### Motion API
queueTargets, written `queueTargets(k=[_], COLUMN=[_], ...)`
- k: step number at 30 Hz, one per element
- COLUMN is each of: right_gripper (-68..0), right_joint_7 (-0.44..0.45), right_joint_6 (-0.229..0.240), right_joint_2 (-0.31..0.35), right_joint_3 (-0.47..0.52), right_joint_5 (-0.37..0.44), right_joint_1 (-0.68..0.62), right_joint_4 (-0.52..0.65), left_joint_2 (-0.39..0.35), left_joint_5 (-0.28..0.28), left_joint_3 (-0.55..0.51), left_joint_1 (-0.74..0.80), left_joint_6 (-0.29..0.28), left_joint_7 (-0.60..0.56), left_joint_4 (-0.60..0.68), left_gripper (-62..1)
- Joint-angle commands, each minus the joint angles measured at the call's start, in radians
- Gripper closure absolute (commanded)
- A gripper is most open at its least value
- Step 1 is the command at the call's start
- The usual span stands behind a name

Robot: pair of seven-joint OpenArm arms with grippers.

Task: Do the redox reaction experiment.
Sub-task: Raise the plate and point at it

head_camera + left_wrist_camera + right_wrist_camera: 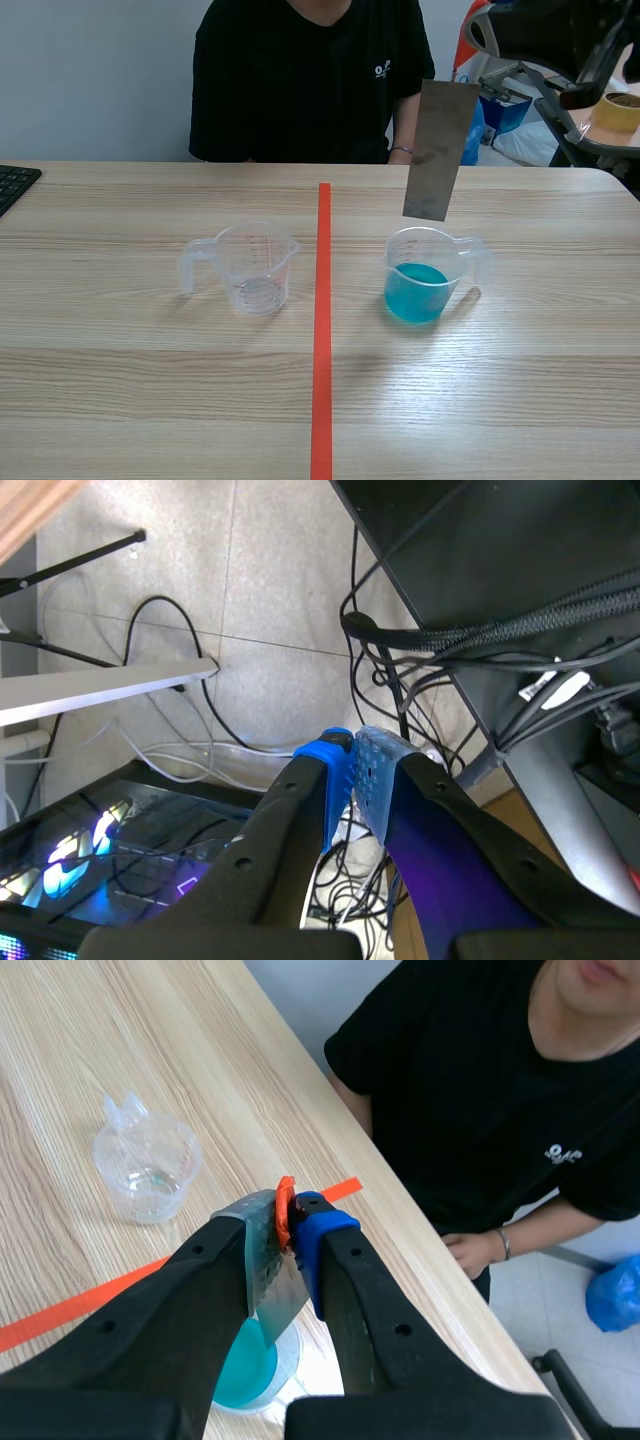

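Note:
A grey metal strip [439, 150] hangs upright above a clear measuring cup of blue liquid [425, 275], its lower end just over the rim. My right gripper [285, 1230], raised at the scene's top right, is shut on a red clip holding the strip [268, 1272], and the blue cup [250, 1368] shows below it. An empty clear measuring cup [250, 267] [146, 1168] stands left of the orange-red tape line. My left gripper [352, 763] is shut on nothing, off the table and facing the floor; it is absent from the scene view.
A person in a black shirt [310, 75] sits across the table, one hand [472, 1253] at the far edge. A keyboard corner [14, 184] lies at the far left. A tape roll [615, 110] and blue bags sit beyond the table's right end.

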Motion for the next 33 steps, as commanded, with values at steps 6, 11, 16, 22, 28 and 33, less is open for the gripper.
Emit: queueTargets(k=[6,11,16,22,28,33], right_gripper=[-0.7,-0.7,-0.7,-0.7,-0.7,-0.7], right_joint_7=[0.026,0.038,0.038,0.038,0.038,0.038], right_joint_6=[0.011,0.015,0.016,0.015,0.015,0.015], right_joint_2=[0.046,0.049,0.049,0.049,0.047,0.047], right_joint_3=[0.018,0.018,0.018,0.018,0.018,0.018], right_joint_5=[0.016,0.016,0.016,0.016,0.016,0.016], right_joint_1=[0.020,0.021,0.021,0.021,0.021,0.021], right_joint_4=[-0.041,-0.062,-0.062,-0.062,-0.062,-0.062], left_joint_2=[-0.095,-0.182,-0.249,-0.268,-0.268,-0.265], left_joint_5=[-0.145,-0.269,-0.356,-0.386,-0.442,-0.520], left_joint_3=[-0.066,-0.095,-0.095,-0.095,-0.066,0.017], left_joint_1=[0.005,-0.002,-0.076,-0.227,-0.388,-0.528], left_joint_6=[0.000,-0.002,-0.029,-0.103,-0.242,-0.317], left_joint_7=[-0.019,-0.091,-0.091,-0.083,-0.055,-0.027], left_joint_4=[0.014,0.014,0.014,0.014,0.014,0.014], left_gripper=[-4.0,-4.0,-4.0,-4.0,-4.0,-4.0])
